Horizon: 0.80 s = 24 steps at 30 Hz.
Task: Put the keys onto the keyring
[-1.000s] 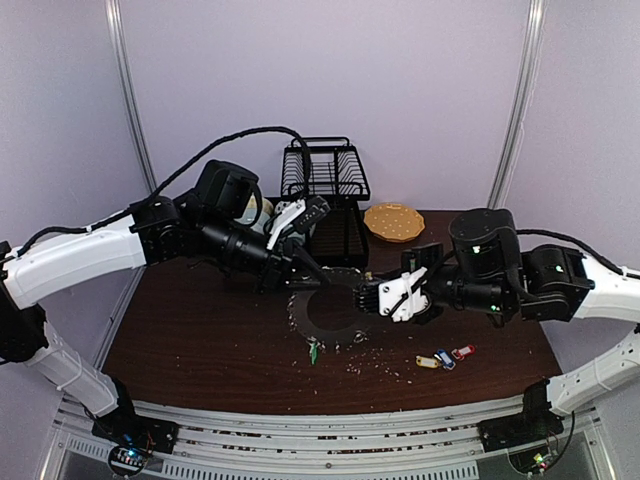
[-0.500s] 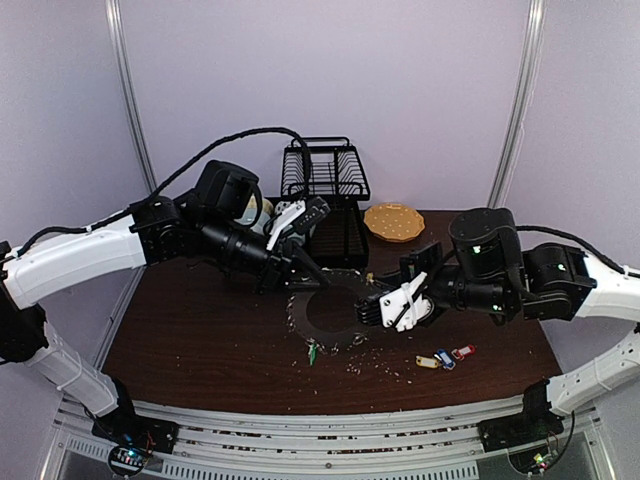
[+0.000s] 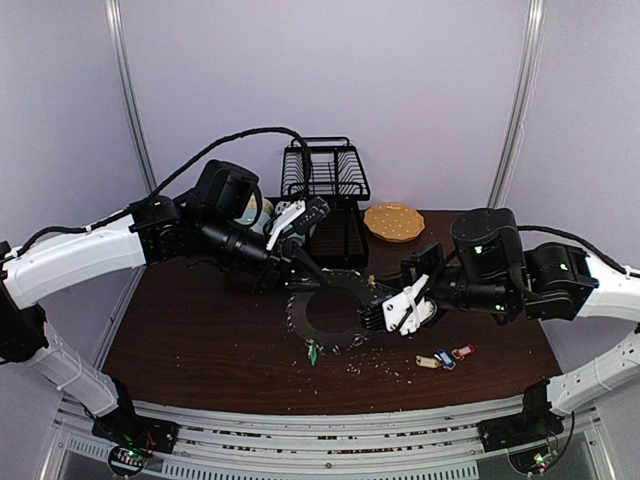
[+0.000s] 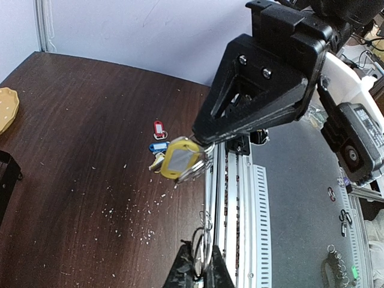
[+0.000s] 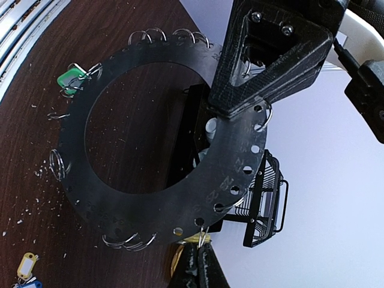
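Loose keys point(image 3: 444, 357) are lying on the bench point(image 3: 200, 330), lower right. Right gripper point(image 3: 378, 313), jaws clenched on the yellow-tagged key point(image 4: 179, 158), is hovering at the right rim of the keyring point(image 5: 156, 51), split rings point(image 5: 129, 240) just ahead. Left gripper point(image 3: 300, 272) is gripping the far rim.

Left hand point(image 3: 308, 272) and right hand point(image 3: 372, 312) at keyring point(image 3: 303, 316)
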Tool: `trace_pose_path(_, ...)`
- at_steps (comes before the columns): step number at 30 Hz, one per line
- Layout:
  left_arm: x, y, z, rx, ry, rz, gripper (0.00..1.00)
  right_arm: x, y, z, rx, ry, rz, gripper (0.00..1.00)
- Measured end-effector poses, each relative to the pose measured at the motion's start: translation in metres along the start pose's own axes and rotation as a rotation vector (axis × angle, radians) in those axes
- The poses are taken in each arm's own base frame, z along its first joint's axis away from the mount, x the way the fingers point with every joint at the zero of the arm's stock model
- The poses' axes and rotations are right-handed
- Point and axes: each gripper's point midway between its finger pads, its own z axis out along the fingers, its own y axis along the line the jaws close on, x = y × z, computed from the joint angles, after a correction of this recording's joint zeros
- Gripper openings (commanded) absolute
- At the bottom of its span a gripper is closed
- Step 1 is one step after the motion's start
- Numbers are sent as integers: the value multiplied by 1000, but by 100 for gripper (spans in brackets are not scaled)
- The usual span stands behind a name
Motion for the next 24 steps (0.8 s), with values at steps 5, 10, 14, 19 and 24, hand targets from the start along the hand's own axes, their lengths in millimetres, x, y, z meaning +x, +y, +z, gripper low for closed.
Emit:
trace_pose_path(5, 1, -2, 0, 11, 1, 11, 0, -4, 2, 0, -42, -13, 48, 0)
trace_pose_path(10, 6, -6, -5, 13, -12, 60, 0, -12, 1, 4, -80, -58, 157, 0)
trace_pose_path(14, 9, -10, -9, 12, -24, 98, 0, -17, 2, 4, -103, -90, 229, 0)
trace_pose_path(19, 5, -14, -15, 10, -43, 150, 0, -20, 1, -1, -143, -115, 281, 0)
trace_pose_path(24, 4, -16, -17, 9, -49, 182, 0, -25, 0, -2, -205, -123, 326, 0)
